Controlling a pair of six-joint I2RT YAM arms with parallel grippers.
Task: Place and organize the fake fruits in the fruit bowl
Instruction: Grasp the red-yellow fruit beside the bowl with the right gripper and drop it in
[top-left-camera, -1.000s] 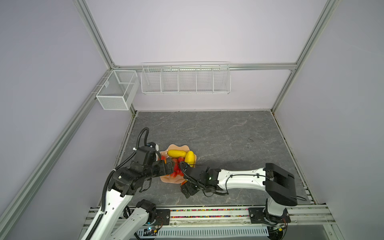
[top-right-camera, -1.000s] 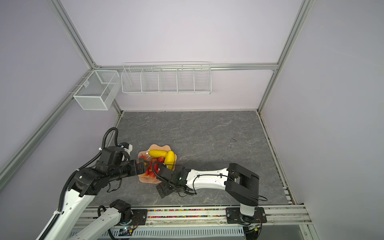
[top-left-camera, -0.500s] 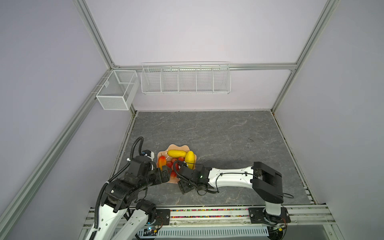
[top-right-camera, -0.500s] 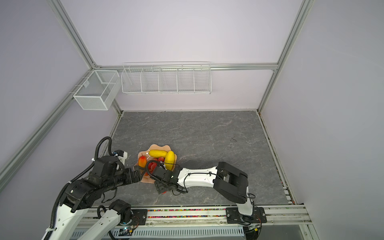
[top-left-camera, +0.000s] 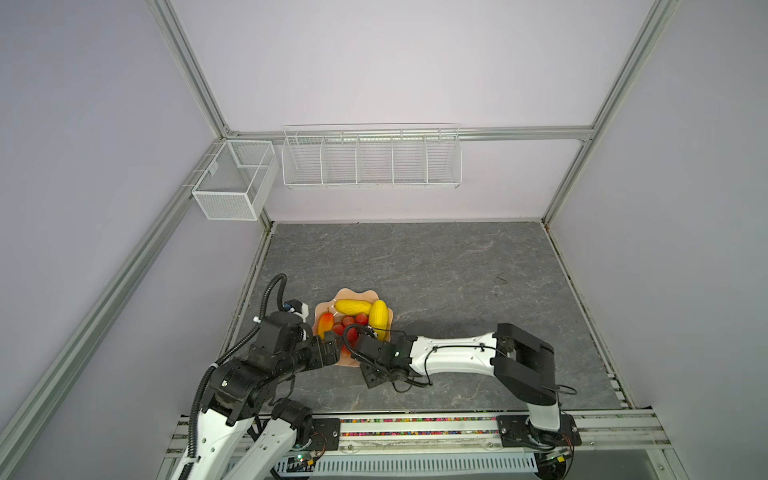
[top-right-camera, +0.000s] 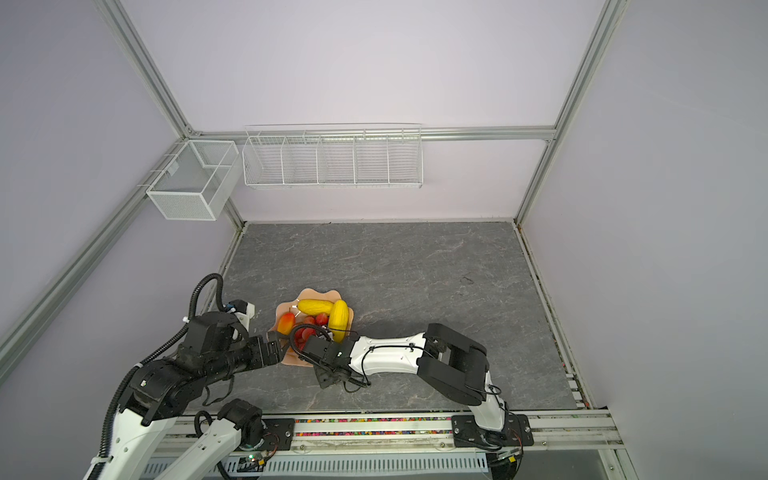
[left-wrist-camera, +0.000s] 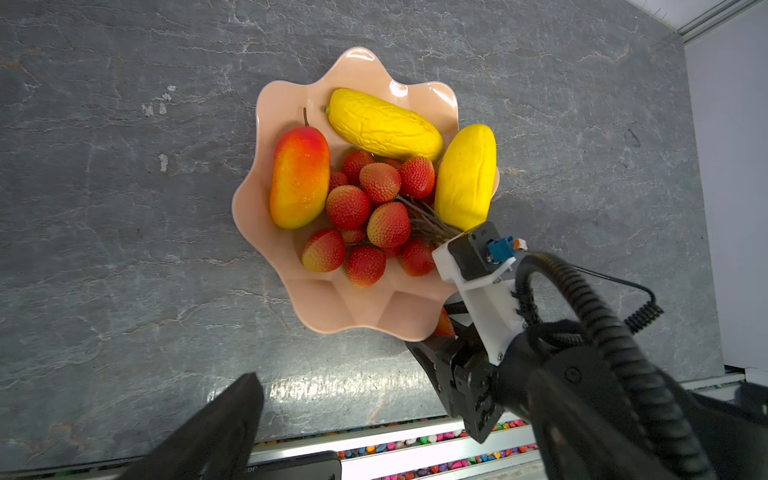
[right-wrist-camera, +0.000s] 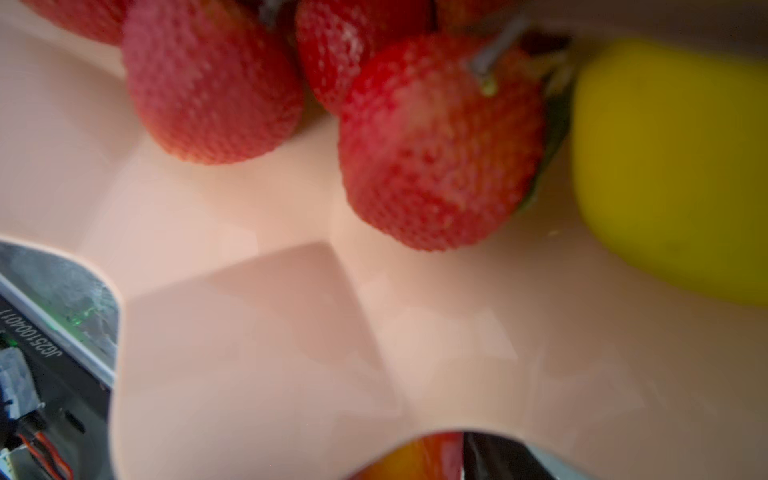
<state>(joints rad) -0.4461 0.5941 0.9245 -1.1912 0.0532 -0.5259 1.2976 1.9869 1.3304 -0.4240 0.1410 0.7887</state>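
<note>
Peach bowl (left-wrist-camera: 340, 305) holds one mango (left-wrist-camera: 299, 178), two yellow fruits (left-wrist-camera: 382, 124), lychee bunch (left-wrist-camera: 374, 216). Second mango (left-wrist-camera: 443, 325) just outside its 5 o'clock rim, at right gripper (left-wrist-camera: 441, 335); clamped or not, can't tell. Left gripper (top-left-camera: 331, 348) gapes empty, 7 o'clock.

Fruits (left-wrist-camera: 374, 195) in bowl (left-wrist-camera: 332, 303), one seemingly outside

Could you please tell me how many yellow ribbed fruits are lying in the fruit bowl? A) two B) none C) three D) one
A: one yellow fruit lies along the rim of the fruit bowl, and a second yellow fruit lies next to it at the bowl's edge.
</note>
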